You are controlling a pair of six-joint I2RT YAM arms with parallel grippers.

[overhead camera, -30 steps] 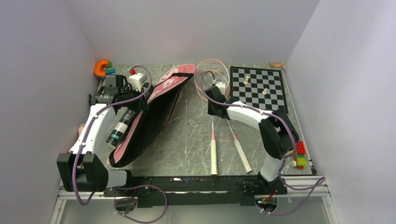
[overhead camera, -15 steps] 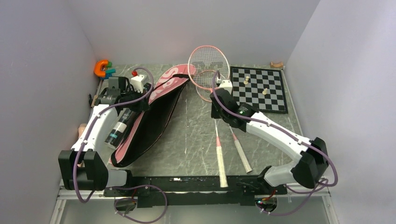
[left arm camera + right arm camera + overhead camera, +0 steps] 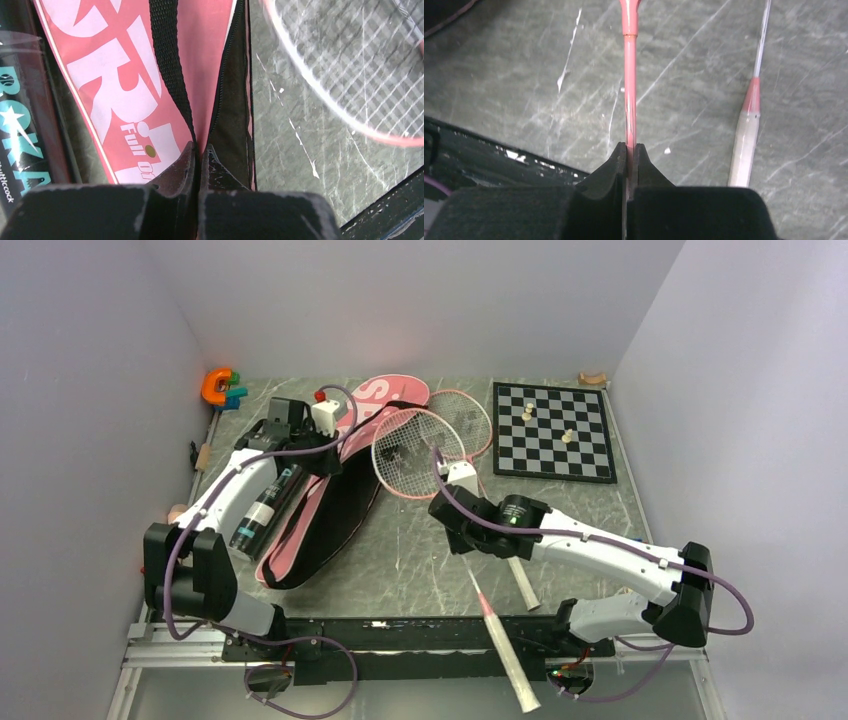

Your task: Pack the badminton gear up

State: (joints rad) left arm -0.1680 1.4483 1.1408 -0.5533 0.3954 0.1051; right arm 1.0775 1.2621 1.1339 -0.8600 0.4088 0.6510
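Observation:
The pink "SPORT" racket bag (image 3: 375, 395) lies open at the left, its black inside showing. My left gripper (image 3: 333, 436) is shut on the bag's upper flap edge (image 3: 200, 147), beside the black strap (image 3: 167, 60). The long black tube (image 3: 266, 502) lies along the bag's left side. My right gripper (image 3: 457, 525) is shut on the pink shaft (image 3: 630, 100) of one racket. That racket's head (image 3: 415, 450) is next to the bag's opening and its handle (image 3: 505, 655) juts over the near edge. The second racket (image 3: 468, 420) lies on the table, with its handle (image 3: 744, 145) to the right. No shuttlecocks show.
A chessboard (image 3: 555, 430) with a few pale pieces lies at the back right. An orange and teal toy (image 3: 220, 387) sits in the back left corner. A small wooden piece (image 3: 593, 377) lies by the back wall. Grey walls close in three sides.
My right arm has swung its racket left and nearer, bringing the head from the back wall to beside the bag's mouth. My left gripper has shifted right with the bag's flap.

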